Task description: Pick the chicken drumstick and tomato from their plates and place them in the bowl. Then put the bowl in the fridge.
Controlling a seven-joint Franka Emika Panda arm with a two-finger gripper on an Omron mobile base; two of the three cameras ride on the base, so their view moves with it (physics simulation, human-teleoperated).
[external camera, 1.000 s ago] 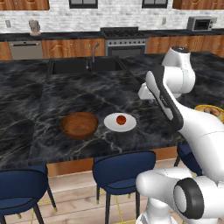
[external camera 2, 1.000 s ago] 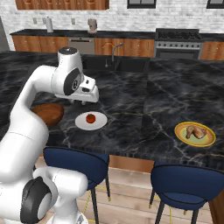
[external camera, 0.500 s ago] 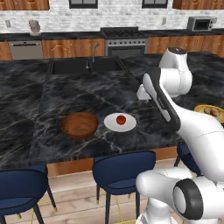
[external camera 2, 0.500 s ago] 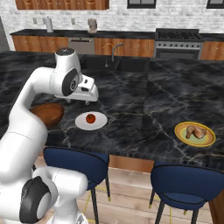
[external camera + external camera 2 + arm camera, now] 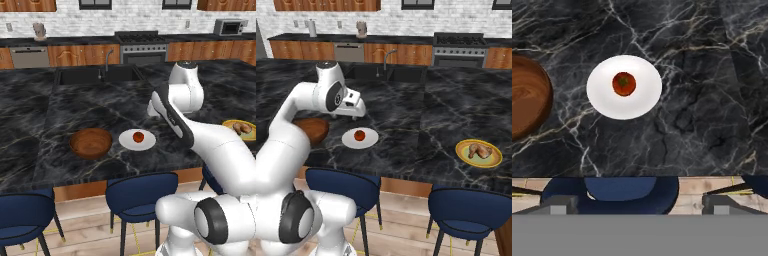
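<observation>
Gripper (image 5: 634, 202) stands wide, holding nothing, high over the black marble counter (image 5: 702, 75). Small red tomato (image 5: 624, 83) sits upper centre on the round white plate (image 5: 644, 102); reddish-brown wooden bowl (image 5: 524, 100) at left edge. Advice: descend centred, straddle tomato, close gently.

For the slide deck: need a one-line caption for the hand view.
Open gripper looks down on the tomato on its white plate, wooden bowl beside it on the black marble counter.
</observation>
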